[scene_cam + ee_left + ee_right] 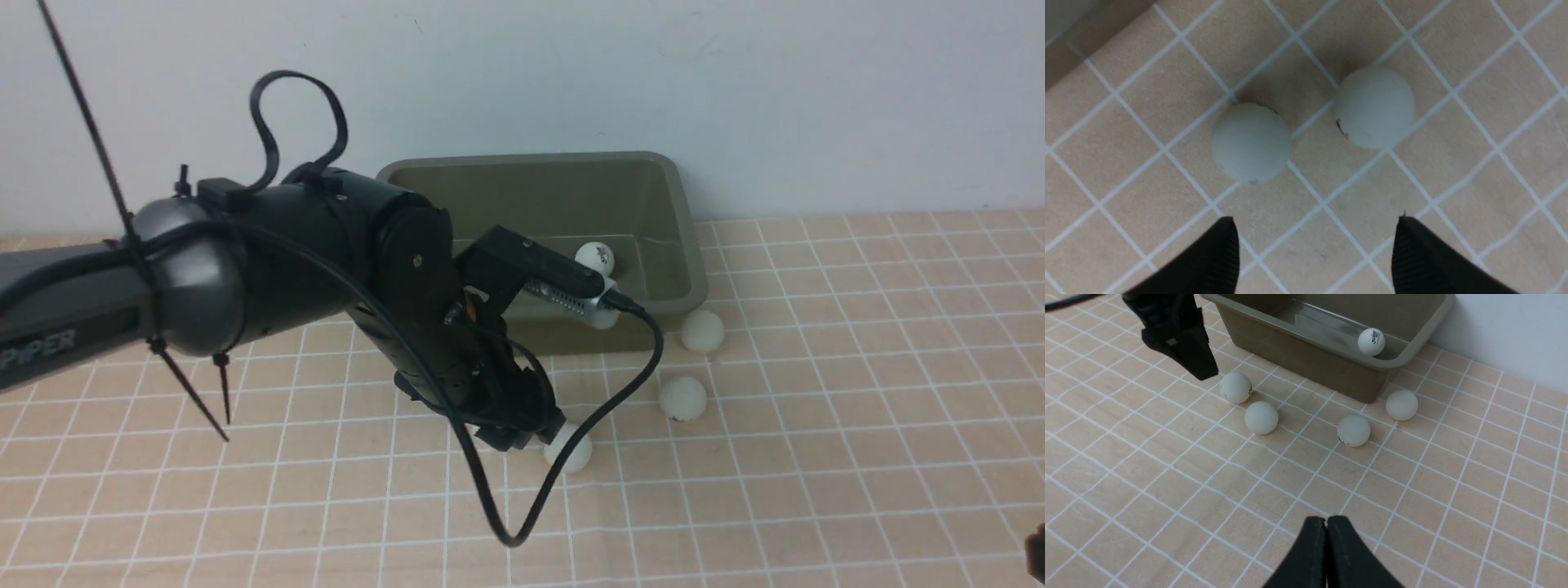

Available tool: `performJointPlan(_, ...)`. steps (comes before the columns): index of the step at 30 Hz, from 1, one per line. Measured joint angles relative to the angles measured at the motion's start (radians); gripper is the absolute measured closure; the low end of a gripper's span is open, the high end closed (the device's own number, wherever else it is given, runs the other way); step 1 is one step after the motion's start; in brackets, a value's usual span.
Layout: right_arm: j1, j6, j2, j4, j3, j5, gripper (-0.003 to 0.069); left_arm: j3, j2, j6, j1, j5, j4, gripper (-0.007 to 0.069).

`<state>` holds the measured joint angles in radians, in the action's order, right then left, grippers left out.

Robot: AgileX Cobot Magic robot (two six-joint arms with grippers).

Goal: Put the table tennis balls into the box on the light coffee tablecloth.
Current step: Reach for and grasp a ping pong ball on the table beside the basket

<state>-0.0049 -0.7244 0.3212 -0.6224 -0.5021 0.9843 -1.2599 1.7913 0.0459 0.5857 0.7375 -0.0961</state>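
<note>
Here the left fingers [1216,261] stand spread and empty near two matte white table tennis balls [1251,143] on the peach-beige gridded tablecloth [1453,183]; the right fingers [1310,555] are pressed shut. Centre on one round, axisless ball, sparing its neighbour; the olive-green plastic box [531,160] lies lengthways along the white wall [735,82], mouth up.

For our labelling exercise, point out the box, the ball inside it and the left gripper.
box [1306,363], right wrist view, near outer wall.
ball inside the box [1371,341], right wrist view, its middle.
left gripper [1314,228], left wrist view, between its fingertips.
</note>
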Motion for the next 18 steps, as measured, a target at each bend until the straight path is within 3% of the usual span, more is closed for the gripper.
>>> performJointPlan(11, 0.0, 0.0, 0.0, 0.0, 0.0, 0.009, 0.0671, -0.094, 0.133, -0.28, 0.0, -0.005, 0.259, 0.0253)
performJointPlan(18, 0.0, 0.0, 0.0, 0.0, 0.0, 0.012, 0.0671, -0.096, 0.157, -0.273, 0.0, -0.033, 0.219, 0.0253)
